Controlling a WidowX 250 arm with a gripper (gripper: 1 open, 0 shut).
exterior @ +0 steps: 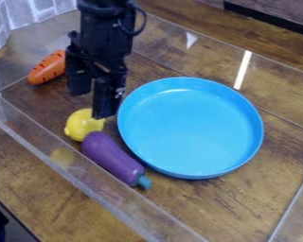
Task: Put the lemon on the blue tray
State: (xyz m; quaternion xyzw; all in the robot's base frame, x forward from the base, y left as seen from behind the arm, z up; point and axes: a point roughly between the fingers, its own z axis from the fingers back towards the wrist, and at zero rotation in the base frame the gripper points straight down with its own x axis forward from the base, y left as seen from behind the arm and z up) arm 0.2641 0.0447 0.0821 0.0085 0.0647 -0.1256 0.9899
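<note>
The yellow lemon [82,126] lies on the wooden table just left of the blue tray [242,151], touching the purple eggplant [113,158] below it. My gripper [91,95] hangs pointing down right above the lemon, its two dark fingers spread open with nothing between them. One fingertip [103,107] hovers close over the lemon's upper right side. The tray holds nothing.
An orange carrot [46,67] with a green top lies at the far left, partly behind my arm. A low clear plastic wall [41,142] runs along the table's left and front sides. Dark furniture stands at the back.
</note>
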